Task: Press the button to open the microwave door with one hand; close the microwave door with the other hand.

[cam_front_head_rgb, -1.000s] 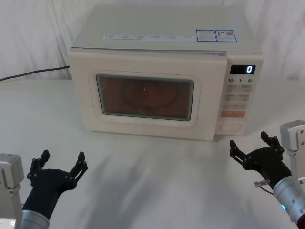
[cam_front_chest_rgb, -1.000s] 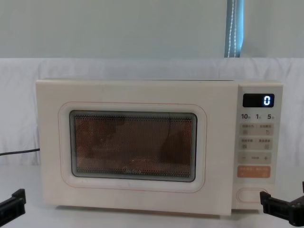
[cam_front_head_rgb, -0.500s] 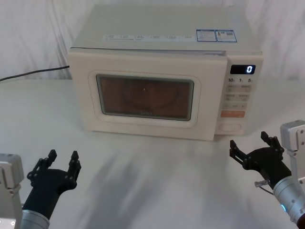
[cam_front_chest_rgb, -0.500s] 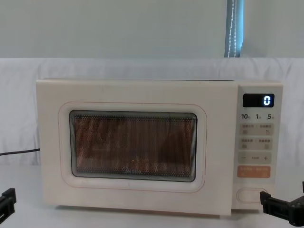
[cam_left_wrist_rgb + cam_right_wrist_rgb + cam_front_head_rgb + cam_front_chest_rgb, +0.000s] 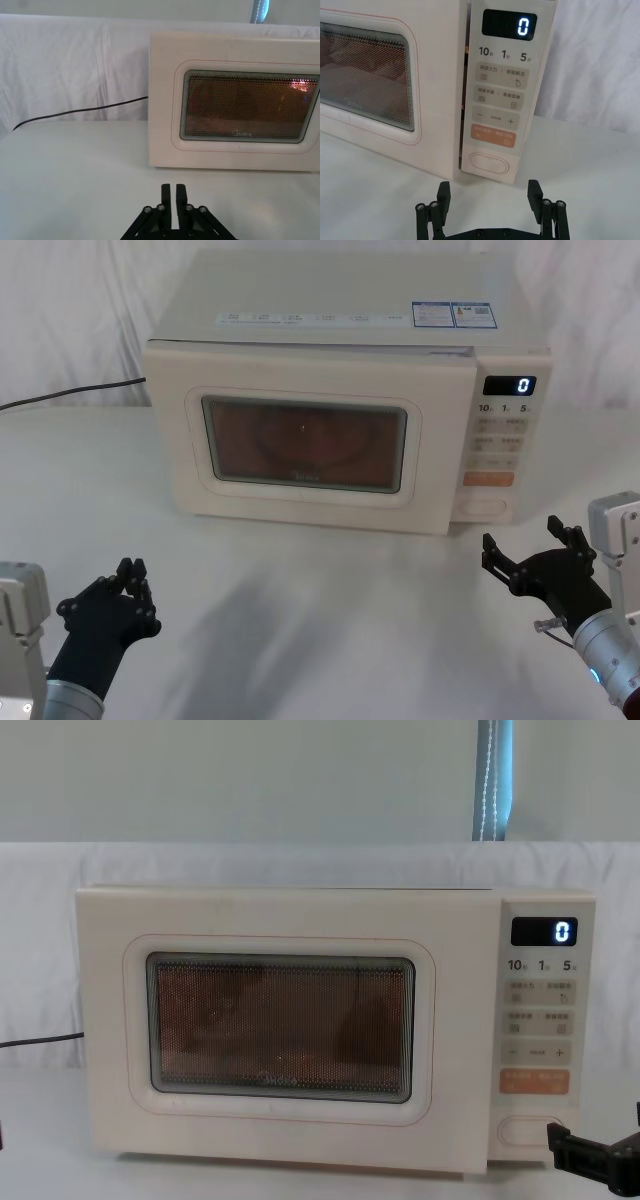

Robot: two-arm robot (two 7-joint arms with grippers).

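Microwave door (image 5: 305,445) slightly ajar, my left gripper (image 5: 132,575) closed above worktop (image 5: 330,620), my right gripper (image 5: 530,545) open near button (image 5: 484,508).

Microwave door (image 5: 305,445) cream, grey-framed dark window with fine mesh dots glowing orange-brown. Button (image 5: 488,163) cream, thin outlined rim; orange key (image 5: 493,139) above it. Display (image 5: 509,24) black, pale blue 0. Both grippers black. Table (image 5: 330,610) white, black cable (image 5: 80,110) at its back edge.
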